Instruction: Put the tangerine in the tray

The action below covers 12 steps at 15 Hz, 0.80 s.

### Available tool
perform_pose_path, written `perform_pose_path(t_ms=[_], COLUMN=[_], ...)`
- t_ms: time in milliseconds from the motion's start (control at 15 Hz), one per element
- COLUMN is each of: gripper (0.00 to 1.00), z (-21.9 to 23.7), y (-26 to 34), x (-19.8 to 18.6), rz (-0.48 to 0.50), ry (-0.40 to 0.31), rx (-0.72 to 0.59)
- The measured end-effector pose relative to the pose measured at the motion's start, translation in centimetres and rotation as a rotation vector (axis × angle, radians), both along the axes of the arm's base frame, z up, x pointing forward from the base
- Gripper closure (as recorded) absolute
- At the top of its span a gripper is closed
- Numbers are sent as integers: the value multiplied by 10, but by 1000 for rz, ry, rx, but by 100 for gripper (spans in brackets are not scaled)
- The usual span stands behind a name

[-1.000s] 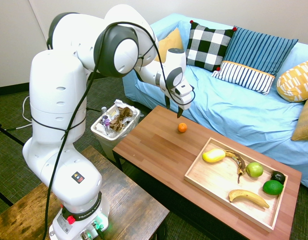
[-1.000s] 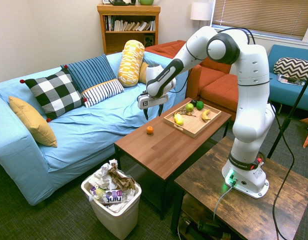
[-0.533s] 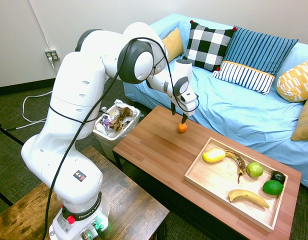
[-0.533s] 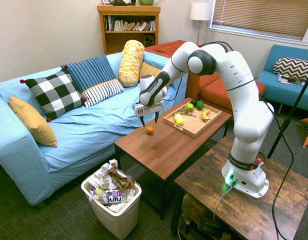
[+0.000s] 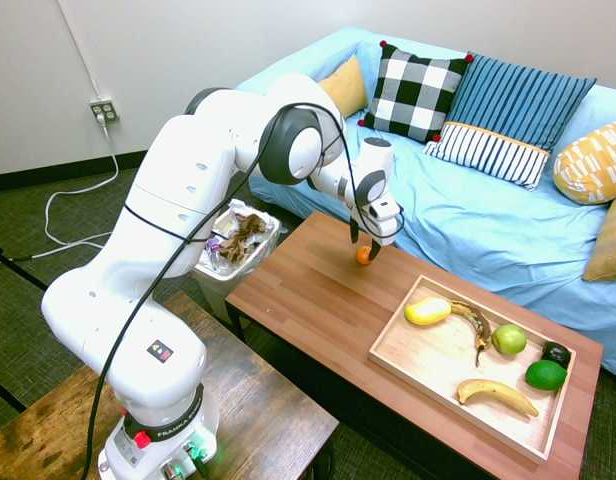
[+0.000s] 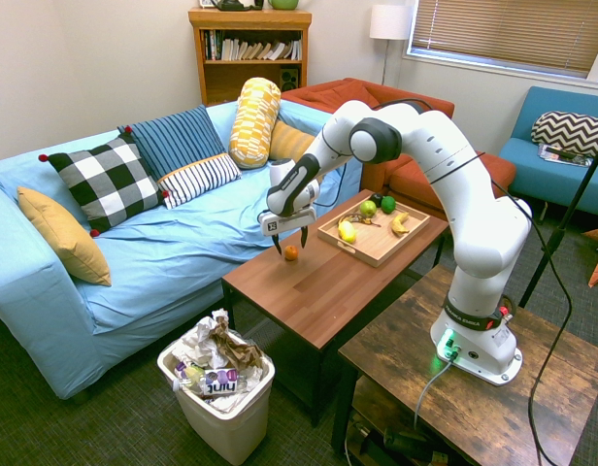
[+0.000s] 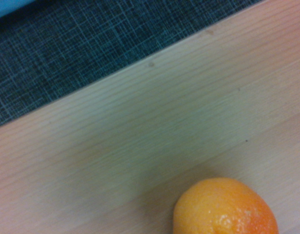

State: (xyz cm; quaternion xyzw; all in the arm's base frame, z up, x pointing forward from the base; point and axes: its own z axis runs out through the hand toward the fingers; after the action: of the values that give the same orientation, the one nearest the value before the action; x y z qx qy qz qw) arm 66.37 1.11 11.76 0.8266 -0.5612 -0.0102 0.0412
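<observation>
One tangerine (image 5: 364, 255) sits on the worktop (image 5: 303, 290), outside the tray (image 5: 455, 400); the end effector (image 6: 291, 249) is spread around it, fingers apart, presumably to straddle it before gripping.

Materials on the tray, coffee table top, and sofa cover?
Tray: pale wood, likely plywood, satin; light tone, thin raised rim.
Coffee table top: wood or wood-look laminate, low sheen; reddish-brown strips side by side.
Sofa cover: light-blue woven fabric, probably cotton-like, matte; loose wrinkles and folds.
</observation>
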Motion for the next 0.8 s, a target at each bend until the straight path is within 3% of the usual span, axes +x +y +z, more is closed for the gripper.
perform_pose_path(t_ms=[67, 133, 800], gripper=[0, 100, 100], z=[-4, -9, -12], y=[-1, -2, -3], x=[2, 3, 7], rz=[-2, -7, -39], ry=[2, 4, 3], rx=[-2, -5, 6])
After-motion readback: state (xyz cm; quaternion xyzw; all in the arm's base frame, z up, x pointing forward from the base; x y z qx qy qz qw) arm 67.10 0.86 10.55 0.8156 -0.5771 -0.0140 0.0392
